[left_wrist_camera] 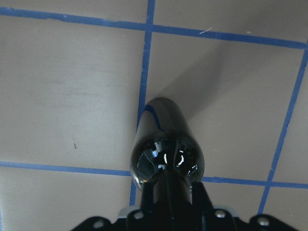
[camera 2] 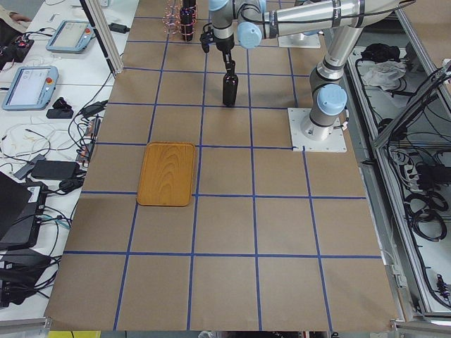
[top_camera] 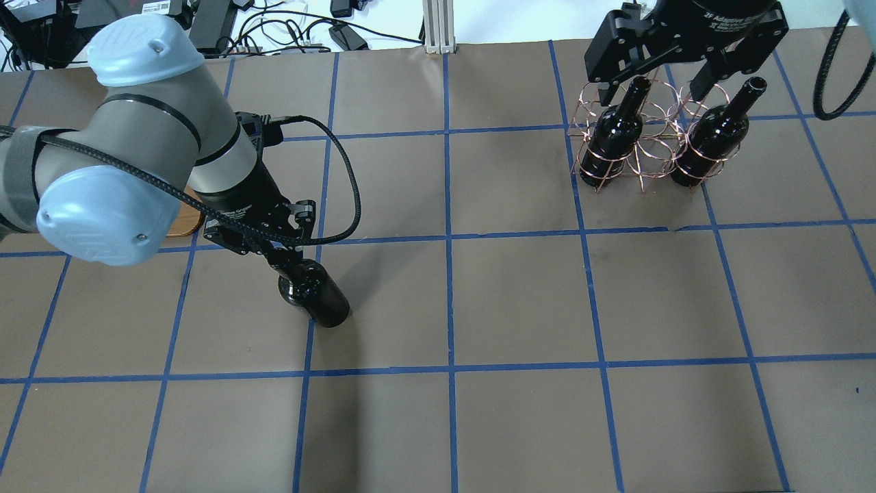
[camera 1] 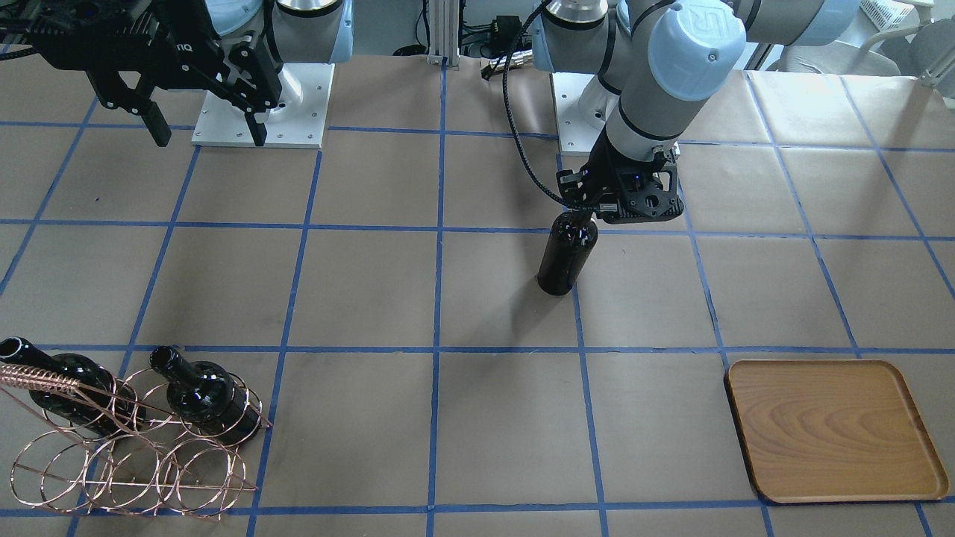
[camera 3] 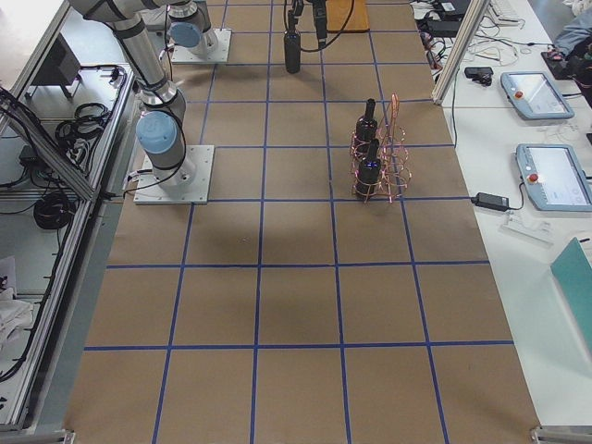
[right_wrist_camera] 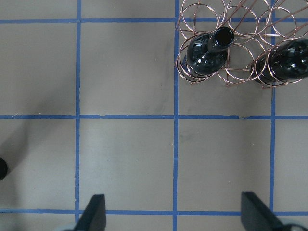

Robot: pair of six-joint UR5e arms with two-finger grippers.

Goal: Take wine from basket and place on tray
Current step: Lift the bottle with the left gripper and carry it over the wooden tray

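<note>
My left gripper [camera 1: 588, 215] is shut on the neck of a black wine bottle [camera 1: 567, 257] and holds it upright near the table's middle; I cannot tell if its base touches the paper. It also shows in the overhead view [top_camera: 318, 301] and the left wrist view [left_wrist_camera: 166, 144]. The copper wire basket [camera 1: 134, 462] holds two more bottles [top_camera: 616, 137] [top_camera: 712, 140]. My right gripper [top_camera: 650, 75] is open and empty, high up above the basket in the overhead view. The wooden tray [camera 1: 828, 429] lies empty.
The table is covered in brown paper with a blue tape grid. The two white arm bases [camera 1: 261, 104] stand at the robot's edge. In the overhead view the left arm hides most of the tray [top_camera: 185, 222]. Tablets and cables lie on side benches [camera 2: 42, 84].
</note>
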